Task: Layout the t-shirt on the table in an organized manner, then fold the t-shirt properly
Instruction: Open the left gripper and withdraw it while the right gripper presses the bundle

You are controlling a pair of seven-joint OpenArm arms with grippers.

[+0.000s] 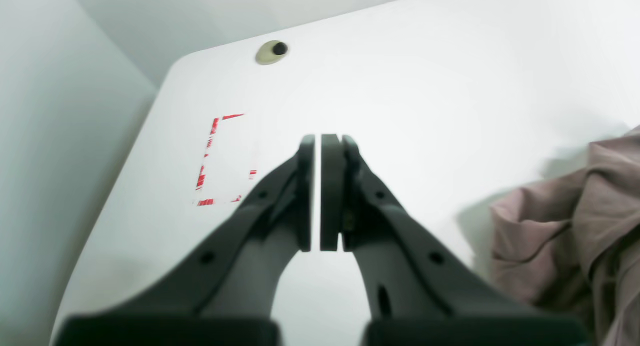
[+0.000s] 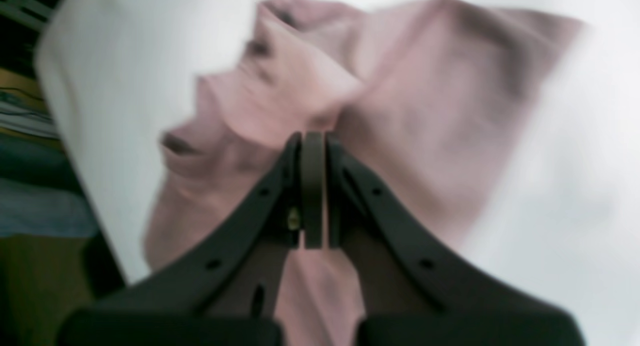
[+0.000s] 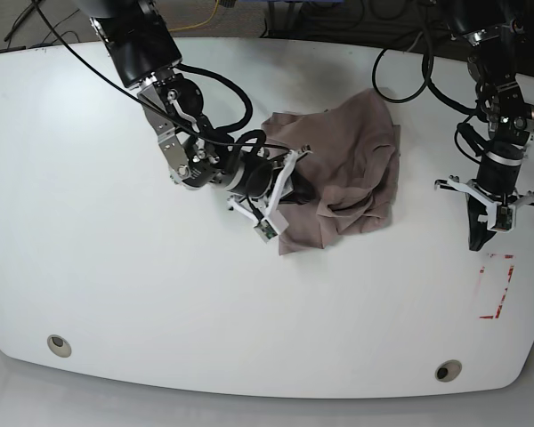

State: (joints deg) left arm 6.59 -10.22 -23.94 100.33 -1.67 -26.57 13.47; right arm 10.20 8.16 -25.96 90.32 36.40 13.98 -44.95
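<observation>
The t-shirt point(image 3: 343, 173) lies crumpled in a heap near the middle of the white bench point(image 3: 116, 294), its left edge at the closed right end effector point(image 3: 289, 197), which hovers empty above the fabric, while the closed, empty left end effector point(image 3: 478, 240) hangs well apart beside it.

The place looks like a robotics lab: two black cabled robot arms point(image 3: 173, 107) work over a wide white surface point(image 3: 116, 294) with grommet holes point(image 3: 59, 345) and a red tape rectangle point(image 3: 496, 286), loose cables point(image 3: 249, 13) trailing behind.
</observation>
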